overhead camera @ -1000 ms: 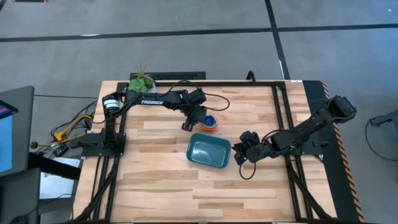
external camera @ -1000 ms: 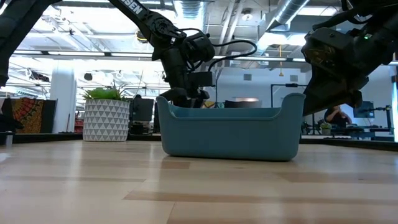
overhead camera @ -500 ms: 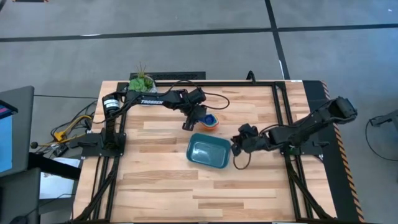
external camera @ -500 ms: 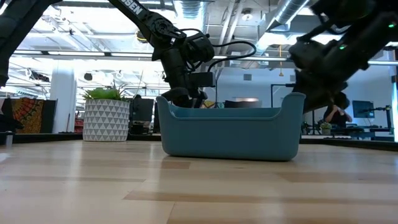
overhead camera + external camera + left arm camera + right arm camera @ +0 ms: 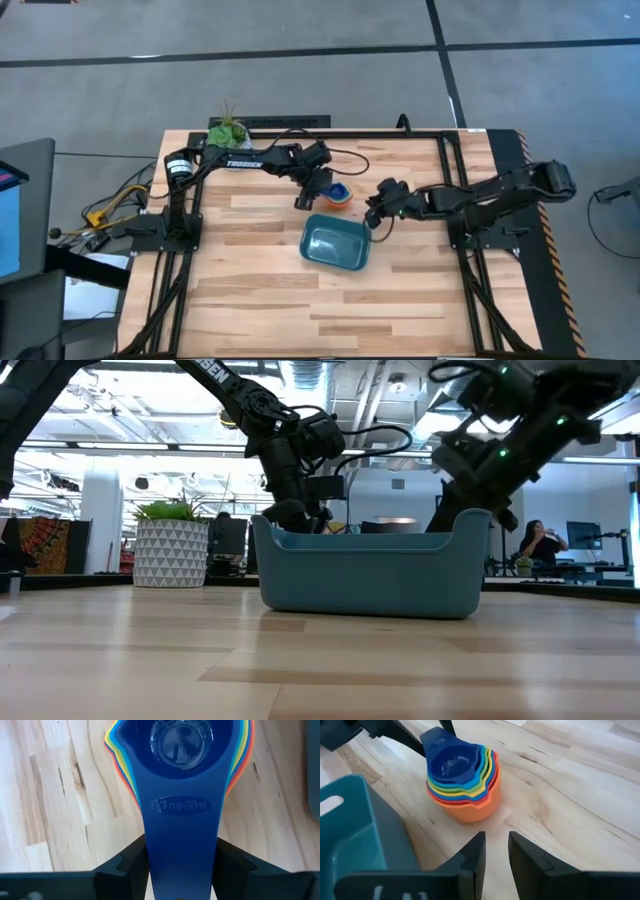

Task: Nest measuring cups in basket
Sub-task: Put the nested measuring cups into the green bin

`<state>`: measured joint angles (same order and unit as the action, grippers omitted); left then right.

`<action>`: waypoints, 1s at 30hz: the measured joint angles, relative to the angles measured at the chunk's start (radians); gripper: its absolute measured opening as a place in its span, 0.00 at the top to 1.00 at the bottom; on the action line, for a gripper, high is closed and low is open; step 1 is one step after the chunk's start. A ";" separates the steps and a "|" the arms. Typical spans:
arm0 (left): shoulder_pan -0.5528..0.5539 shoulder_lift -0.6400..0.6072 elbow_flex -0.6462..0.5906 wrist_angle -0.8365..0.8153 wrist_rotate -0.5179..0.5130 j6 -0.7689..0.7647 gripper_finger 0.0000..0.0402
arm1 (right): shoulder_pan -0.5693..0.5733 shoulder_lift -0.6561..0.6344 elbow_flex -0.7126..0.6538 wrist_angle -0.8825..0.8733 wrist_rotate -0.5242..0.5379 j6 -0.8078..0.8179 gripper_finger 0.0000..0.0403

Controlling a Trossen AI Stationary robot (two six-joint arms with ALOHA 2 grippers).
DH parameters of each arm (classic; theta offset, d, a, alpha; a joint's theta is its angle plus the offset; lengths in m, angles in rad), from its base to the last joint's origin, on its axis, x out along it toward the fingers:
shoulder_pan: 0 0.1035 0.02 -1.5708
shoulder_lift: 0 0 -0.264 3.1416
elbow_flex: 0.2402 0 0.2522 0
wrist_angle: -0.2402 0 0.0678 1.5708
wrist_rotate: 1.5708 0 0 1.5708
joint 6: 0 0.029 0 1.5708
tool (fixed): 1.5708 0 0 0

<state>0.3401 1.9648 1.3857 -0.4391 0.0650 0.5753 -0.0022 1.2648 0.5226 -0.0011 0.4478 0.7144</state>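
The measuring cups [image 5: 341, 196] are nested in one stack, dark blue innermost and orange outermost, standing on the table just beyond the teal basket [image 5: 336, 244]. In the right wrist view the stack [image 5: 465, 782] rests on the orange cup's base. My left gripper [image 5: 321, 191] is at the stack's left side, shut on a handle. My right gripper [image 5: 373, 213] hovers right of the stack, by the basket's far right corner. Its fingers [image 5: 472, 855] stand a narrow gap apart and point at the cups. The basket [image 5: 370, 575] is empty. My left gripper [image 5: 181, 847] pinches the dark blue cup's flat handle [image 5: 180, 827] between its two fingers, one on each long edge. The fingers lie along the handle, coming from the stack's left side. The nested stack sits upright on the table.
A white patterned pot with a green plant [image 5: 227, 131] stands at the table's far left corner, also seen in the low view [image 5: 170, 550]. Black frame rails [image 5: 455, 180] run along the table's sides. Bare wood lies on the near side of the basket.
My right gripper has travelled from the basket's right side toward the far edge and to the left, closing in on the stack of cups. The left gripper and the cups have kept still.
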 joint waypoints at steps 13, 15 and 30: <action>0.000 0.000 0.000 0.031 -0.001 -0.023 0.61 | -0.172 0.000 -0.228 0.386 -0.264 -0.236 0.73; 0.000 0.000 0.000 0.034 -0.001 -0.023 0.61 | -0.178 0.000 -0.241 0.397 -0.267 -0.270 0.73; 0.000 0.000 0.000 0.058 0.035 -0.057 0.61 | -0.099 0.054 -0.290 0.409 -0.108 -0.325 0.82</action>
<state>0.3397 1.9648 1.3857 -0.3816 0.1001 0.5182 -0.1011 1.3187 0.2324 0.4082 0.3394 0.3889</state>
